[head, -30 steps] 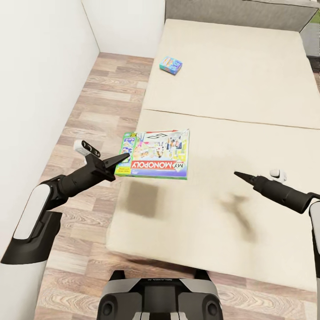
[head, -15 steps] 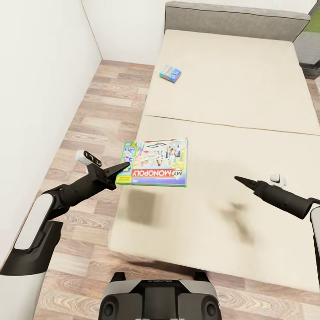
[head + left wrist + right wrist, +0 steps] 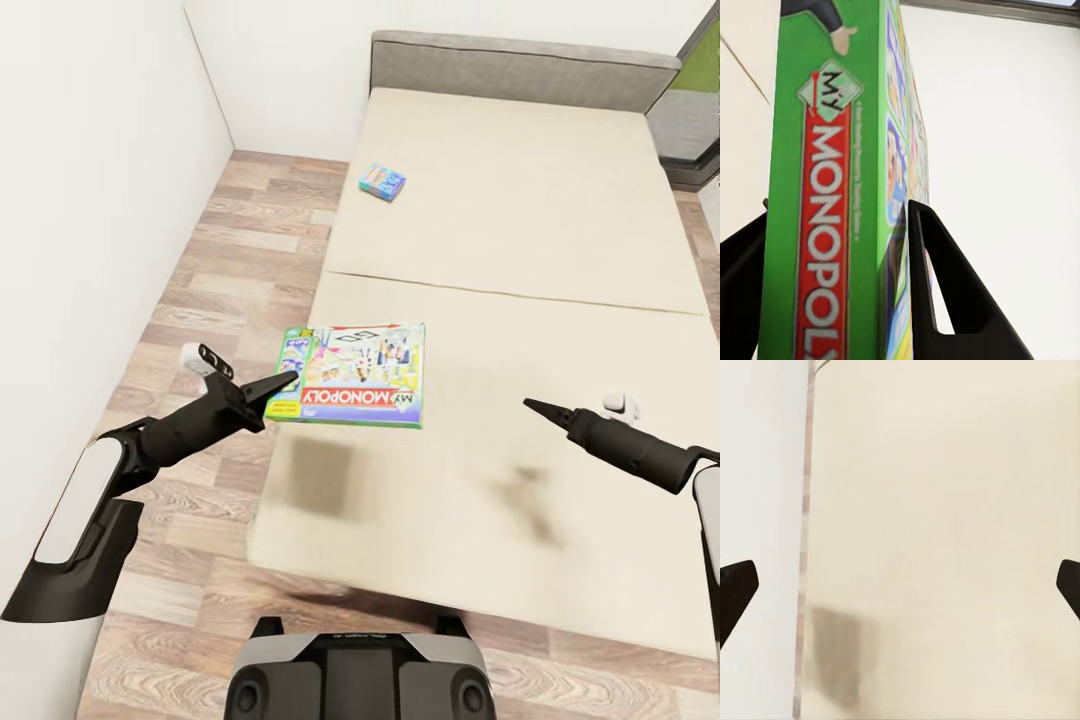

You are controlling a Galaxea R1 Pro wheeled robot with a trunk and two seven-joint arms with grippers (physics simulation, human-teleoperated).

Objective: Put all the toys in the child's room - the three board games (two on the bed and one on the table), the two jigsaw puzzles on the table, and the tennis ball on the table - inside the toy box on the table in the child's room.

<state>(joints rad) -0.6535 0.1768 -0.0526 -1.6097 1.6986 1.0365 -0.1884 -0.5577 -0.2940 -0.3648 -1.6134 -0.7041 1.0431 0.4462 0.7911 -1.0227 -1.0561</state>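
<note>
The left gripper [image 3: 283, 381] has its jaws clamped on the edge of the Monopoly box [image 3: 357, 375], held flat and clear above the bed [image 3: 520, 200] for carrying, while the right gripper [image 3: 530, 404] hovers empty, jaws spread, and 1 small blue game [image 3: 382, 181] lies further up the mattress.

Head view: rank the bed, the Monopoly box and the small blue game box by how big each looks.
1. The bed, by far the largest.
2. The Monopoly box, held above the mattress by the left gripper.
3. The small blue game box, lying farther from the camera, so it looks smaller than it is.
</note>
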